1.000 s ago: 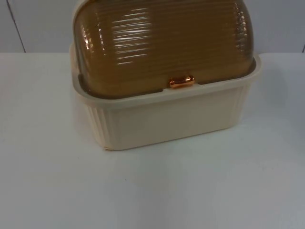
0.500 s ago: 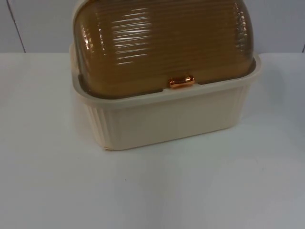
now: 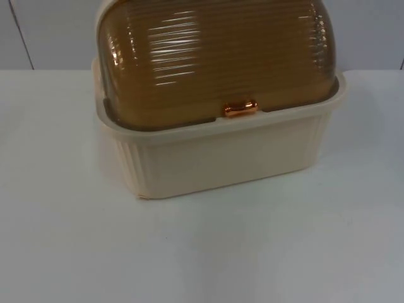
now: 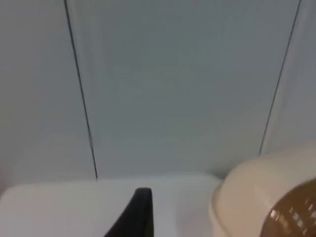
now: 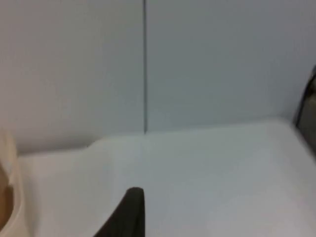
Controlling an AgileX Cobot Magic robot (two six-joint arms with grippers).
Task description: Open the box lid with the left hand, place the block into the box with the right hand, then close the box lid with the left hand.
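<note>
Box (image 3: 214, 158), a cream ribbed plastic bin with a domed, translucent amber ribbed lid (image 3: 214, 57), is sitting on the white table top (image 3: 202, 252) near the grey partition wall (image 3: 50, 31), and you are seeing that lid fully down with its small copper-coloured handle (image 3: 240, 108) facing forward at the rim. Your biggest risk, as I judge it, is the left gripper (image 4: 140, 212) catching the smooth curved dome instead of the small handle, slipping off, and shoving the light bin backward. No block is visible in these views, so you are likely needing to locate it before the right arm commits. The left gripper is waiting off beside the box, 1 black fingertip in its wrist view, and I cannot tell how wide it is set. The right gripper (image 5: 129, 212) is waiting over bare table beside the box's other end, its spread equally unclear.
</note>
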